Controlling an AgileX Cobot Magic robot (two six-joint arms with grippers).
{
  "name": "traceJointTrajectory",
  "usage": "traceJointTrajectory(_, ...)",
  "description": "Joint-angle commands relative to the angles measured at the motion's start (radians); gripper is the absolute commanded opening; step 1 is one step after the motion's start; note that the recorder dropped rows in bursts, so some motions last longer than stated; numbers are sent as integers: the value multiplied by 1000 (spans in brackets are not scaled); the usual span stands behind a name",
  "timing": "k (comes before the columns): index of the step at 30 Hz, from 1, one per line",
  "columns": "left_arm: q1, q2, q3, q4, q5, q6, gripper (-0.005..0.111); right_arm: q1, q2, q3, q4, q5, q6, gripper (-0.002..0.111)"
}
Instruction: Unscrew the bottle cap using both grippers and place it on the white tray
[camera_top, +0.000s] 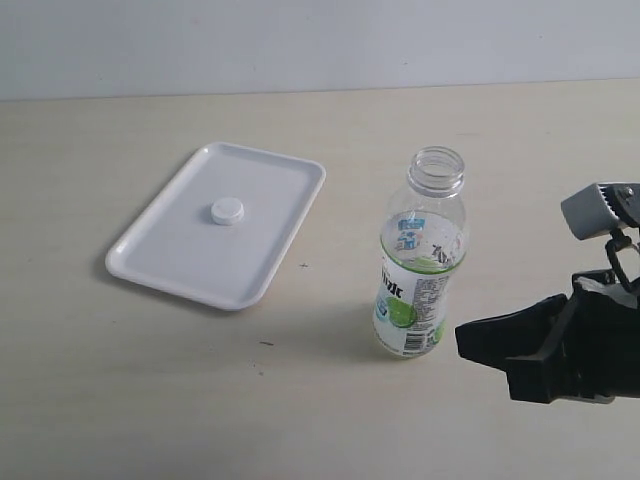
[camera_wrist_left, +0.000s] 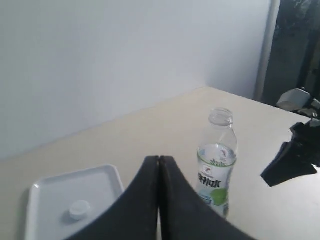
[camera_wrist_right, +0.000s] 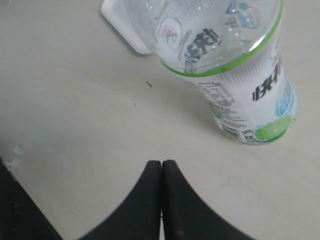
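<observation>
**Status: cap seated on tray, both tools clenched and empty**

Bench (camera_top: 150, 400) surface is occupied by two task items only. The white tray (camera_top: 270, 230) is laid flat on the left side of the exterior view, with its long axis running diagonally away from the camera. The bottle (camera_top: 420, 270) is stood upright to the right of the tray and apart from it, with its threaded neck open and uncapped.

The right tool (camera_wrist_right: 161, 163) is clenched on nothing, with its fingertips pressed together. It is positioned low, near the base of the bottle, without contact. The left tool (camera_wrist_left: 159, 159) is likewise clenched and empty. It is not shown in the exterior view.

The bottle cap (camera_top: 228, 211) is set flat near the middle of the tray, well apart from the right tool, with the bottle between them. The tray side belongs to the left arm, which is judged nearer. Being round, the cap presents no long axis.

Placement is judged complete. During any retreat, the bottle beside the right tool is to be cleared.
</observation>
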Motion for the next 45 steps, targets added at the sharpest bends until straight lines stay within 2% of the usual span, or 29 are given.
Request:
traceJointTrajectory(1,82,-182,24,46,-22,-95,0,1,-4,7,-1,-5,-1,0)
traceJointTrajectory(6,185,-196,35,58,-24,-162,0,1,-7,7,-1,-24,-1,0)
traceJointTrajectory(10,226,-164,60,89,-43,-173,0,1,-12,7,-1,-26,-1,0)
traceJointTrajectory(13,235,-164,108,109,-113,-190,0,1,-12,7,-1,-26,-1,0)
traceJointTrajectory(16,235,-191,163,352,-167,-415,0,1,-12,7,-1,-26,-1,0)
traceJointTrajectory(20,235,-201,245,951,-174,-1033,0,1,-12,7,-1,-26,-1,0)
traceJointTrajectory(21,235,-201,269,1000,-174,-1055,0,1,-12,7,-1,-26,-1,0)
traceJointTrajectory(27,235,-201,405,992,-185,-990,0,1,-12,7,-1,-28,-1,0)
traceJointTrajectory(33,235,-201,409,920,-126,-989,0,1,-12,7,-1,-28,-1,0)
traceJointTrajectory(37,235,-201,409,1000,-132,-988,0,1,-12,7,-1,-28,-1,0)
traceJointTrajectory(45,235,-201,409,1000,-132,-986,0,1,-12,7,-1,-28,-1,0)
